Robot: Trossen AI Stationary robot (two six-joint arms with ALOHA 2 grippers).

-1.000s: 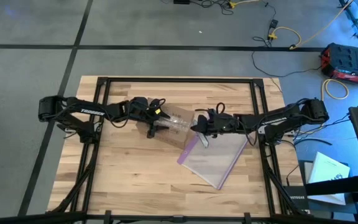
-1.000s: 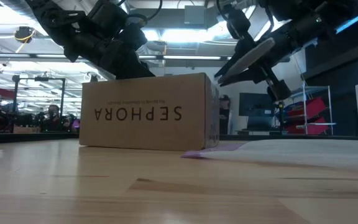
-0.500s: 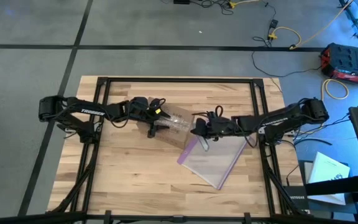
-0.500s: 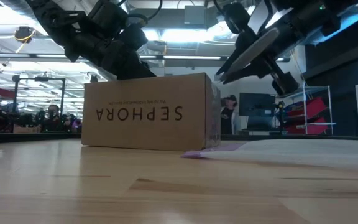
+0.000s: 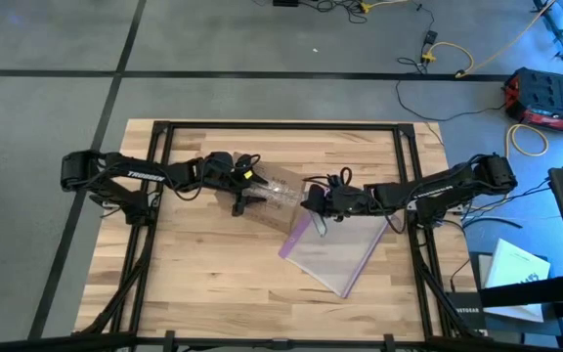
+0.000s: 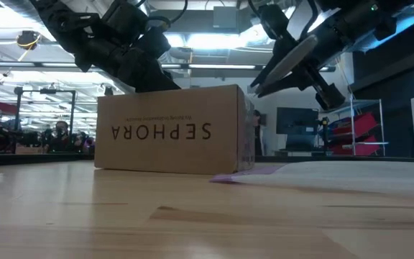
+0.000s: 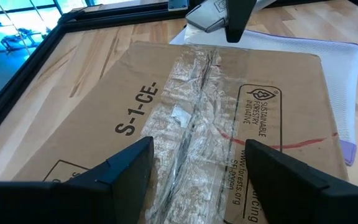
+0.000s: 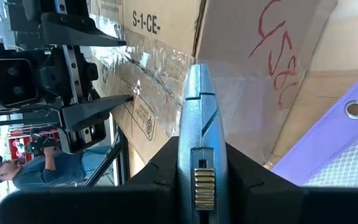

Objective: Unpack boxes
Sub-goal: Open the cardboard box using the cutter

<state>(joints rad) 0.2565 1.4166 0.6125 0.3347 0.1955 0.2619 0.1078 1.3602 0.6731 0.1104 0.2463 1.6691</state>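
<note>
Your box [image 5: 274, 198] sits near the middle of the counter [image 5: 203, 284], taped top up, its "SEPHORA" side facing the low camera upside down. One corner rests on the clear bag with the purple edge [image 5: 332, 249], which lies flat toward the right arm's side. The near half of the counter is open wood except where the bag lies; the black frame rails run along both sides and the far edge.

Your left hand [image 5: 245, 199] reaches in low from the left and sits over the box top at that end. Its fingers [image 7: 126, 167] stand moderately apart, straddling the taped seam; from these views you cannot tell whether they touch the cardboard.

Your right hand [image 5: 313, 202] comes in from the right, narrow, clamped on the grey knife tool [image 8: 199, 118]. The tool points toward the box's taped seam from the far end, tilted down in the low view.

The box's contents are hidden; the flaps remain taped. The tool's tip is hard to make out.
</note>
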